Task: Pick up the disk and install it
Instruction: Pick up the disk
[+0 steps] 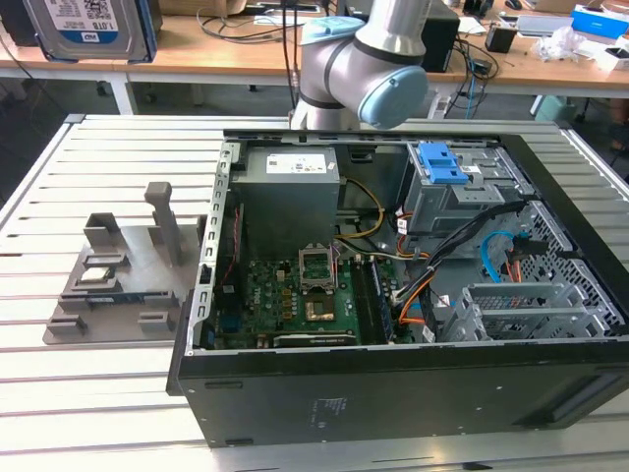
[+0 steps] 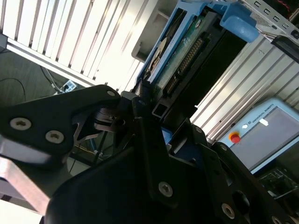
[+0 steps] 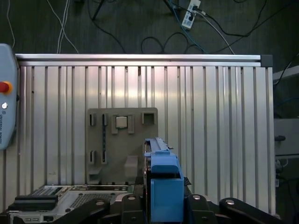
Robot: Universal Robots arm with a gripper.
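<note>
Second wrist view: the tool [image 2: 145,103] is clamped on one end of the disk [image 2: 180,51], its black fingers [image 2: 140,109] pressing the drive from both sides. The disk juts straight out from the tool, edge-on, showing its green circuit board and bright blue carrier rails. In the first wrist view the blue carrier sits between the tool's black linkages. Well below the tool lies the slatted metal counter [image 3: 210,116], carrying the grey stand [image 3: 122,144] with a corner of the open computer case [image 3: 56,198] beside it. A teach pendant [image 3: 4,116] with a red button lies off to one side of the tool. In the exterior view the arm [image 1: 364,69] rises behind the open case, and the disk's labelled face [image 1: 88,25] shows high above the counter.
</note>
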